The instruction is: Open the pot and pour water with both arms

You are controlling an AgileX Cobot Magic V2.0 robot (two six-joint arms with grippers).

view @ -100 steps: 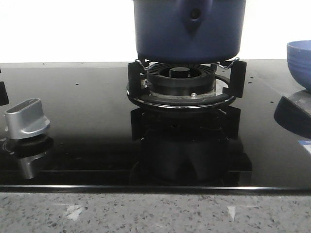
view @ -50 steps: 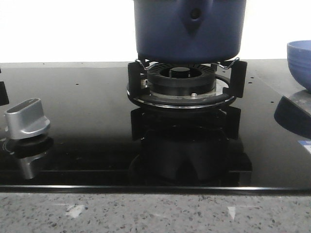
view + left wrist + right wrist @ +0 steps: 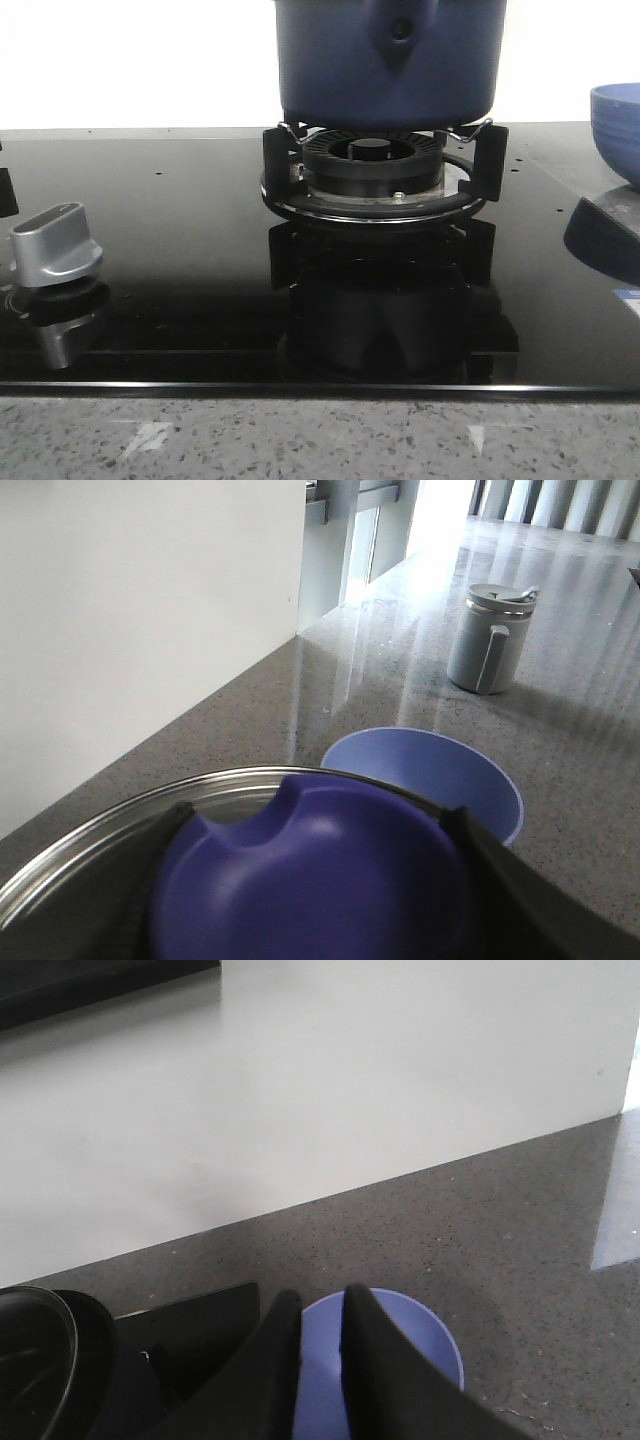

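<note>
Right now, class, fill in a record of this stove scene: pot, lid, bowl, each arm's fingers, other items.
pot: dark blue, sitting on the burner
bowl: lighter blue, right of the pot
lid knob: blue, on a steel-rimmed lid
left fingers: closed on either side of the lid knob
right fingers: nearly together, empty, bowl seen beyond them
others: silver stove knob at left; grey lidded jug on the counter
</note>
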